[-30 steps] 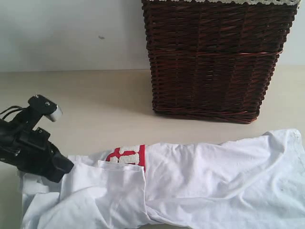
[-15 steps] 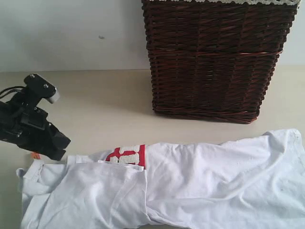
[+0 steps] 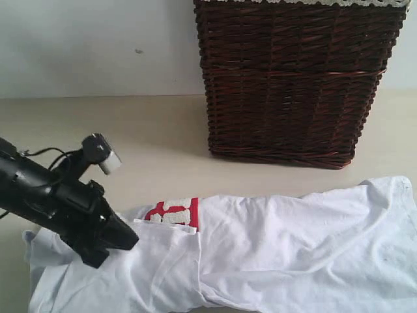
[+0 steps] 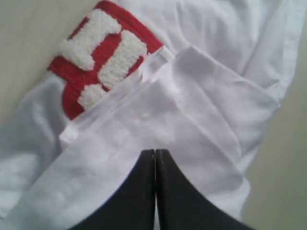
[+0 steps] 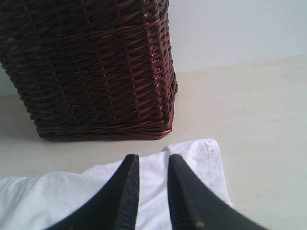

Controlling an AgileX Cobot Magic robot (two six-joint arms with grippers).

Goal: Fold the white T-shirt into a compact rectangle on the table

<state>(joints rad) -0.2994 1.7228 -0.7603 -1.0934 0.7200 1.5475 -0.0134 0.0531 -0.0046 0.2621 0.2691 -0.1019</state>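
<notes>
The white T-shirt (image 3: pixel 293 241) lies crumpled lengthwise along the front of the table (image 3: pixel 143 130). Its fuzzy white letters on red (image 3: pixel 174 214) peek out near a folded flap. My left gripper (image 3: pixel 130 240) is over the shirt's left part, just short of that flap. In the left wrist view it (image 4: pixel 155 152) is shut, tips pressed together over the white cloth (image 4: pixel 168 120), with the letters (image 4: pixel 103 52) beyond. My right gripper (image 5: pixel 153 158) is open, narrowly, above the shirt's far right edge (image 5: pixel 201 153). It is out of the exterior view. The orange tag is hidden.
A tall dark brown wicker basket (image 3: pixel 293 78) stands at the back right of the table, close behind the shirt; the right wrist view shows it (image 5: pixel 91 62) just past the cloth. A pale wall (image 3: pixel 98 45) backs the table.
My left gripper left the shirt's left corner, drew back toward the wall, then swung right over the shirt near the flap. The left corner now lies spread flatter.
</notes>
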